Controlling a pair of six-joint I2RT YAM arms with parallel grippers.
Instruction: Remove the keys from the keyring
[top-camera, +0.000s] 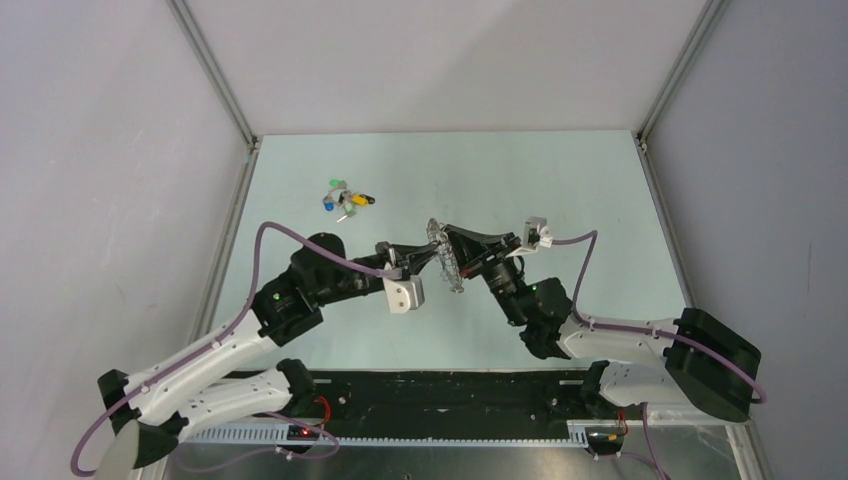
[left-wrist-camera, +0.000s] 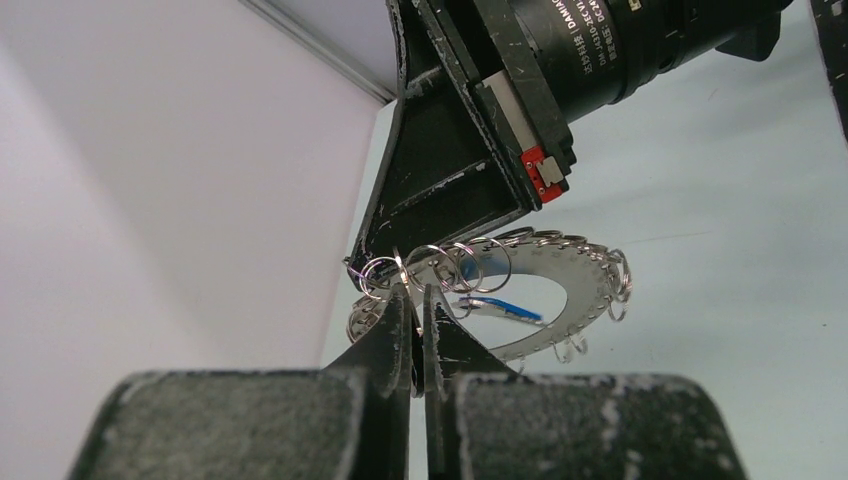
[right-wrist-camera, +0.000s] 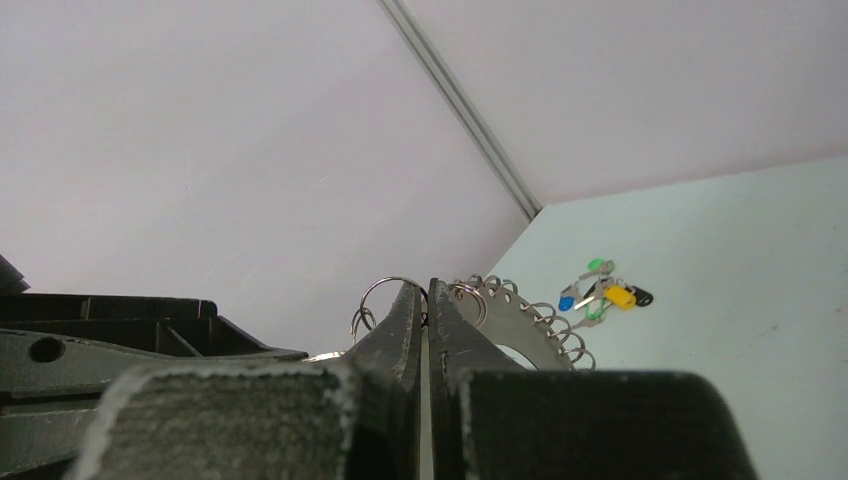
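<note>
The keyring (top-camera: 445, 256), a flat silvery ring frilled with wire loops, hangs on edge in the air between my two grippers. My right gripper (top-camera: 462, 250) is shut on its rim; in the right wrist view the gripper (right-wrist-camera: 427, 290) pinches the rim of the keyring (right-wrist-camera: 510, 329). My left gripper (top-camera: 428, 258) meets the ring from the left. In the left wrist view the gripper (left-wrist-camera: 418, 295) is shut at the rim of the keyring (left-wrist-camera: 590, 290). The blue key (left-wrist-camera: 500, 306) hangs in the ring's hollow.
A small cluster of green, blue and yellow keys (top-camera: 345, 198) lies on the pale table at the back left, also in the right wrist view (right-wrist-camera: 603, 290). Grey enclosure walls with metal corner posts stand on three sides.
</note>
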